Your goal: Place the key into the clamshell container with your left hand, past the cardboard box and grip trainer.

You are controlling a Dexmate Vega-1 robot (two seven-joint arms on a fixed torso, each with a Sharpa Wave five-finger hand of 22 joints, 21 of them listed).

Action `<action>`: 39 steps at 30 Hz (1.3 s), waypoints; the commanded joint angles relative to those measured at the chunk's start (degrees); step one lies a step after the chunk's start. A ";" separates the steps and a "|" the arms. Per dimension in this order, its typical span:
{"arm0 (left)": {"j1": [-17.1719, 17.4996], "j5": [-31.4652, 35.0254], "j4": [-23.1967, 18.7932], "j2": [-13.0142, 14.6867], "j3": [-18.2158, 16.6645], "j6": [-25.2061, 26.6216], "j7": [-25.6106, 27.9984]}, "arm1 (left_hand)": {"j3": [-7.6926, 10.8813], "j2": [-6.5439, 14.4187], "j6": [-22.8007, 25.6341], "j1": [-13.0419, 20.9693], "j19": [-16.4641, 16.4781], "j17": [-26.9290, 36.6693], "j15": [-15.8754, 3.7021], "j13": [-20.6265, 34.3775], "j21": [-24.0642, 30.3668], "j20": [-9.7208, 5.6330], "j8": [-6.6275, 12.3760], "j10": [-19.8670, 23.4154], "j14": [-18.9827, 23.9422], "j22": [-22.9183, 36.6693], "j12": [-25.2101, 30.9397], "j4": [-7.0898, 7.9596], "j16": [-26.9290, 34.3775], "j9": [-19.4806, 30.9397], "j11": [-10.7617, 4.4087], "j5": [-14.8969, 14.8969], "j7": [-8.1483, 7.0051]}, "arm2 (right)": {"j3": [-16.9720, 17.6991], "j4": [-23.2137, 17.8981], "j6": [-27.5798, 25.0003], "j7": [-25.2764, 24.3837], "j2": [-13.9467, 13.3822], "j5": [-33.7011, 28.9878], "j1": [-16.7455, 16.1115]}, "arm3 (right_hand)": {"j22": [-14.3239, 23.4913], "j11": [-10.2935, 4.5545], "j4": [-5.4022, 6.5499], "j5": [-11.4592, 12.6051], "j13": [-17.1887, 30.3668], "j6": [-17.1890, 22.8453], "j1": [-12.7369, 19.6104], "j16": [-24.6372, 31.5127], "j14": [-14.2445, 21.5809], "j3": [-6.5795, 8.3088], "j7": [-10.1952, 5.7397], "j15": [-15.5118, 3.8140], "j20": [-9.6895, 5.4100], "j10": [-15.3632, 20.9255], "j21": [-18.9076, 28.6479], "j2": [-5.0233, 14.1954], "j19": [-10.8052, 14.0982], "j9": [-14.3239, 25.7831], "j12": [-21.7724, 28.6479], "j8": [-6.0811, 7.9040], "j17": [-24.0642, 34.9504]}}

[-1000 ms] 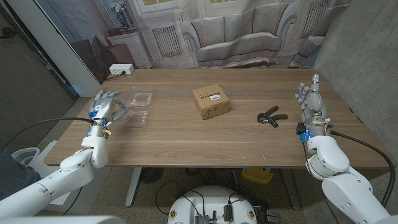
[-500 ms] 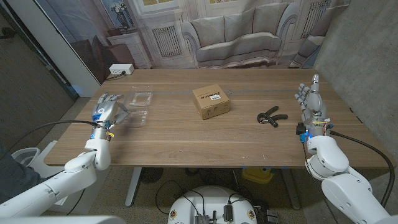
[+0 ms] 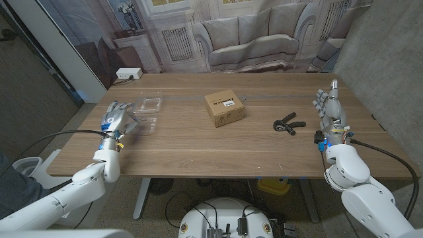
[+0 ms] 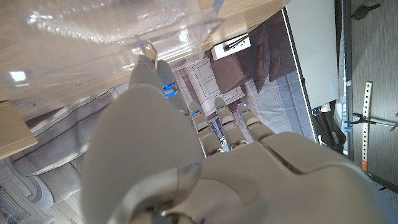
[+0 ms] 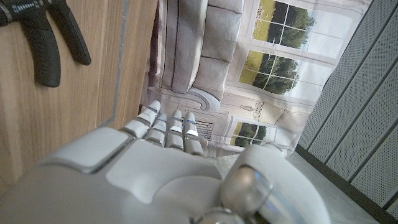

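Your left hand (image 3: 114, 120) sits just beside the open clear clamshell container (image 3: 147, 115) at the table's left end, so the carry past the cardboard box (image 3: 224, 108) and the black grip trainer (image 3: 287, 123) looks done. In the left wrist view a small metallic tip, probably the key (image 4: 147, 47), pokes out beyond your fingers (image 4: 152, 78) against the clear plastic. I cannot tell whether you are pinching it or have let it go into the tray, so the release remains unconfirmed. From the head camera the key is too small to find. Your right hand (image 3: 328, 106) stands upright near the right edge, fingers straight and together, holding nothing.
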 commanded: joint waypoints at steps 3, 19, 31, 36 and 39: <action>0.36 -0.67 -0.48 0.63 0.44 0.59 -0.07 | -0.37 -0.27 -0.51 0.28 0.09 0.10 -8.88 0.26 -0.22 -0.13 -0.60 -0.20 -0.43 0.11 -0.01 0.22 -0.10 0.02 0.04 -0.10 -0.70 | -0.02 -0.16 -0.32 0.02 -0.14 0.05 -0.08 | 0.31 0.20 0.02 0.25 0.16 0.43 0.12 0.20 0.48 -0.58 0.01 0.11 0.24 0.26 -0.28 0.20 0.42 0.30 0.03 0.02 0.16; 1.48 -1.98 -0.52 0.88 -0.36 -0.17 0.98 | -0.21 -0.27 -10.23 0.55 -0.41 0.00 -8.68 0.20 -0.33 -1.28 -5.11 -2.79 -0.86 0.06 -0.37 0.26 -0.17 0.36 0.14 0.01 -2.69 | -0.35 -0.16 -0.81 0.10 -0.45 0.22 0.33 | 0.31 0.40 -0.02 0.25 0.16 0.43 0.18 0.20 0.50 -0.63 -0.10 0.12 0.27 0.28 -0.29 0.29 0.42 0.30 0.01 0.00 0.15; 1.90 -3.13 -0.66 1.21 -0.80 -0.72 0.30 | -1.29 -1.31 -17.65 -1.53 -1.20 -0.04 -8.16 0.27 -0.52 -1.43 -8.25 -6.87 -2.77 0.03 -0.37 1.23 -0.50 0.41 0.44 0.47 -2.97 | -0.73 -0.17 -0.99 -0.22 -0.49 -0.02 0.58 | 0.31 0.31 -0.06 0.25 0.16 0.40 0.24 0.19 0.50 -0.67 -0.24 0.13 0.35 0.24 -0.31 0.36 0.37 0.31 -0.01 -0.01 0.15; 2.42 -3.49 -1.25 1.74 -1.39 -0.92 0.30 | -1.86 -1.56 -20.23 -2.80 -1.58 -0.01 -7.90 0.29 -0.59 -1.73 -9.10 -7.83 -3.39 0.04 -0.35 1.91 -0.50 0.42 0.50 0.83 -2.50 | -0.83 -0.21 -0.71 -0.24 -0.44 -0.21 0.50 | 0.31 0.41 -0.06 0.25 0.16 0.37 0.24 0.20 0.52 -0.70 -0.26 0.15 0.35 0.23 -0.31 0.39 0.35 0.31 -0.02 -0.03 0.15; 2.87 -3.76 -1.89 2.02 -1.88 -0.66 0.22 | -2.07 -1.69 -22.11 -3.19 -1.72 -0.02 -7.76 0.30 -0.60 -1.65 -9.60 -8.52 -3.70 0.04 -0.39 2.09 -0.50 0.45 0.58 1.11 -2.56 | -0.88 -0.25 -0.43 -0.26 -0.32 -0.28 0.38 | 0.31 0.38 -0.07 0.25 0.16 0.37 0.25 0.19 0.49 -0.71 -0.29 0.18 0.37 0.27 -0.31 0.40 0.37 0.31 -0.01 -0.03 0.15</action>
